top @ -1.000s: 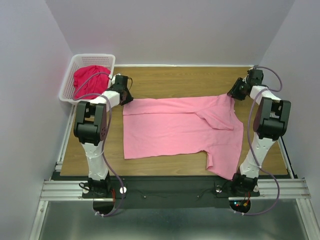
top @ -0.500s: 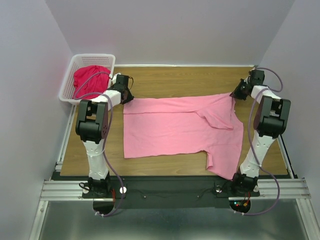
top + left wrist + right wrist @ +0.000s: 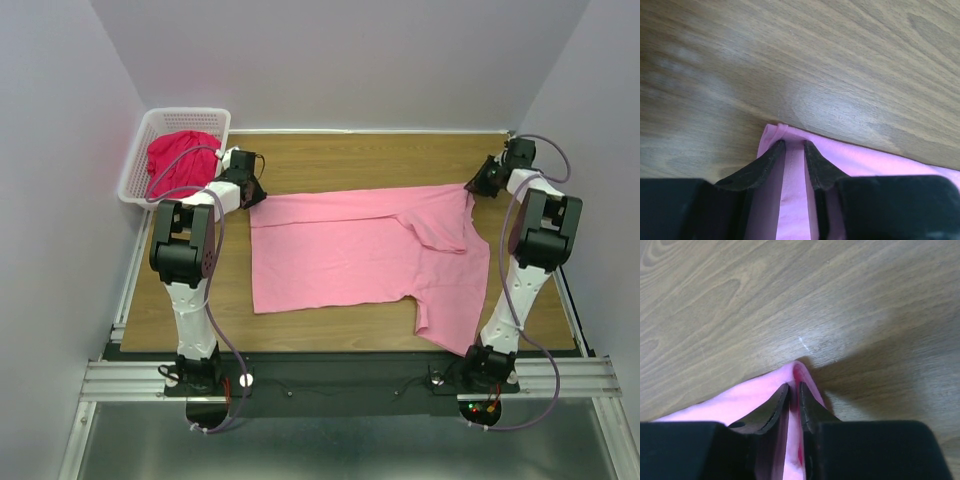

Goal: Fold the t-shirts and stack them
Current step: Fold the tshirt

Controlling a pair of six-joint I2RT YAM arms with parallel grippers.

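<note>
Wood table point(image 3: 360, 155): pink t-shirt point(image 3: 340, 255) spread flat mid-table; left gripper point(image 3: 794, 146) clamped on its far-left corner, right gripper point(image 3: 794, 388) pinching the far-right corner (fabric between the fingers in both wrist views). Red t-shirt point(image 3: 182, 152) bunched in basket point(image 3: 135, 175), far left.

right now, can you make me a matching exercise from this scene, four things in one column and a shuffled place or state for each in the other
Things:
1. light pink cotton t-shirt
2. crimson red cotton t-shirt
3. white plastic lattice basket
4. right gripper

Places or states:
a. bunched up inside the basket
b. pinching the pink shirt's far right corner
c. spread out on the wooden table
d. standing at the far left, by the wall

Pairs: 1-c, 2-a, 3-d, 4-b
</note>
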